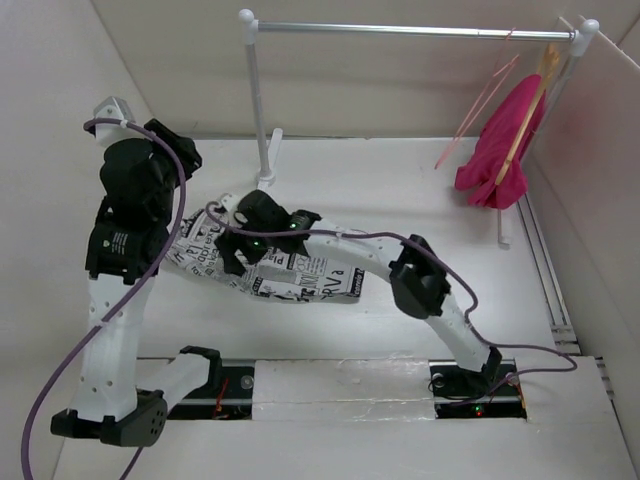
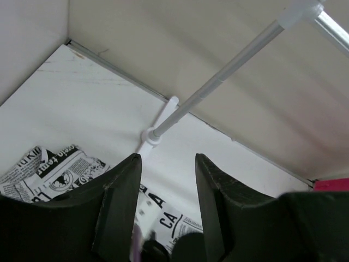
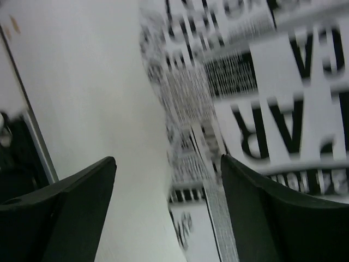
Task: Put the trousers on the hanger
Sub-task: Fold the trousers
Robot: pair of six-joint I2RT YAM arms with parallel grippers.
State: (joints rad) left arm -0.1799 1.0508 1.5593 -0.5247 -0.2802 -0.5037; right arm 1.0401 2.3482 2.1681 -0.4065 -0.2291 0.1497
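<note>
White trousers: one; pink wire hanger: one; wooden hanger: one.

Left tool and right tool stand parted.

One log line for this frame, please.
trousers: lying on table | hanger: on rail | left end effector: open, empty | right end effector: open, empty, over trousers
</note>
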